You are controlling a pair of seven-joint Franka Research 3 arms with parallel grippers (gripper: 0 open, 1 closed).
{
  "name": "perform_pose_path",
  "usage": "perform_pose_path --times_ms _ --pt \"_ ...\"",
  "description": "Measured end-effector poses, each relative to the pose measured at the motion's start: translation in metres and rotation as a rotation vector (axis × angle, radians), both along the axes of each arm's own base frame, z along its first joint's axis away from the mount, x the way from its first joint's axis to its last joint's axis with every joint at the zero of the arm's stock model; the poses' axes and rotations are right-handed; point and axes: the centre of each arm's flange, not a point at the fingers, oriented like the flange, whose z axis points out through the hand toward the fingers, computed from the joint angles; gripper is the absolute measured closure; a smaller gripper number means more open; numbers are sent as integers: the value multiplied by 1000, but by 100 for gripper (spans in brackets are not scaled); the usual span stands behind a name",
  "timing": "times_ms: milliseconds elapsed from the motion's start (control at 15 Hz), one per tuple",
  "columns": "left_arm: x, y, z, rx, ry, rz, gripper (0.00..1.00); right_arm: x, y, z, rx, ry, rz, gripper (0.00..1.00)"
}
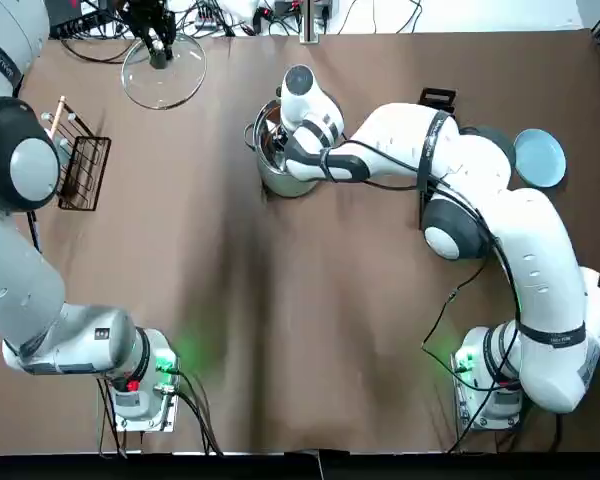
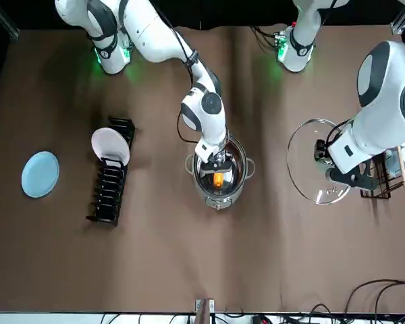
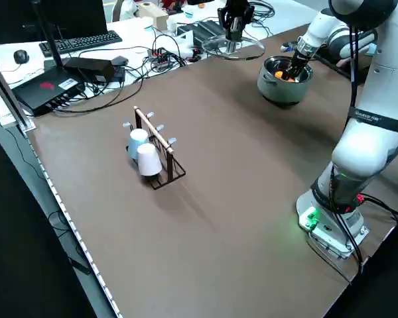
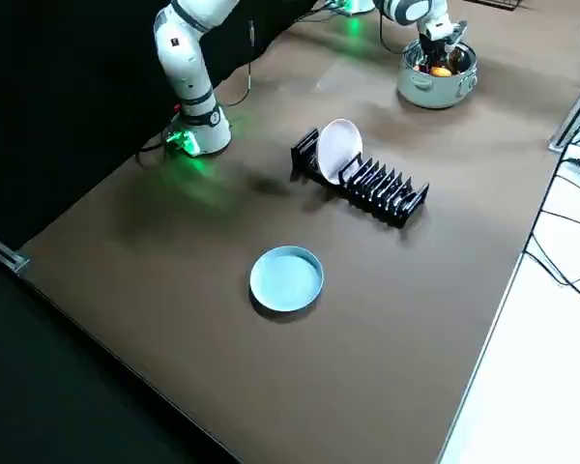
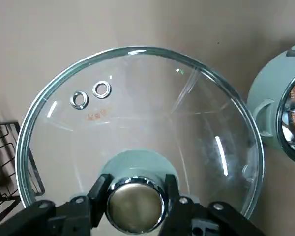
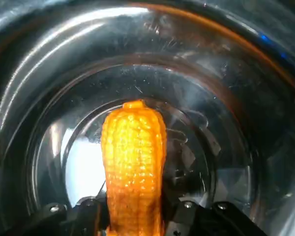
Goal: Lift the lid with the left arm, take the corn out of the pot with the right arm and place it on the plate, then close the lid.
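The steel pot stands uncovered at the table's far middle. My right gripper reaches down inside the pot and is shut on the lower end of the orange corn cob, which stays within the pot's walls. The corn shows between the fingers in the front view. My left gripper is shut on the metal knob of the glass lid, holding the lid away from the pot at the far left. The blue plate lies at the right, bare.
A black dish rack with one white plate stands between pot and blue plate. A wire mug rack with cups sits at the left, close to the lid. Cables run along the far edge.
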Motion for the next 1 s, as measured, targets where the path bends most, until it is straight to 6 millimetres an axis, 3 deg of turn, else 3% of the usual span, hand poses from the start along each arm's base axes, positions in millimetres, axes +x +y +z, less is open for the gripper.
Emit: perform_pose_path --times_ms 200,400,733,1000 --pt "-2 -7 -1 0 4 3 49 1 1 3 4 -2 -1 60" --pt "-4 -14 -2 0 6 10 49 6 3 18 30 -15 -11 60" --pt "-4 -15 -3 0 7 11 49 8 -1 93 38 35 -51 60" --pt "-5 -19 -3 0 7 13 49 30 -26 152 91 10 -100 60"
